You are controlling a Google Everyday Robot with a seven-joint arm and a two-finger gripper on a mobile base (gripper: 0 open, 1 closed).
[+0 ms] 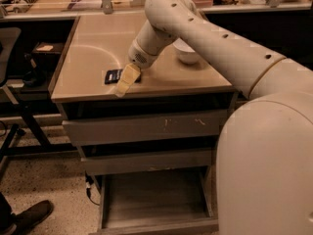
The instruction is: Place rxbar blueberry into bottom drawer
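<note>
The rxbar blueberry [113, 75] is a small flat dark bar lying on the cabinet top near its front edge. My gripper [126, 81] hangs from the white arm and sits right over the bar's right end, its pale fingers pointing down at the front edge. The bar's right part is hidden behind the fingers. The bottom drawer [152, 199] is pulled open below, its grey inside bare.
A white bowl [187, 52] stands on the cabinet top [88, 58] behind the arm. Two shallower drawers [146, 127] above the bottom one stand slightly ajar. A black chair and desk stand at the left. A shoe [24, 218] is on the floor at bottom left.
</note>
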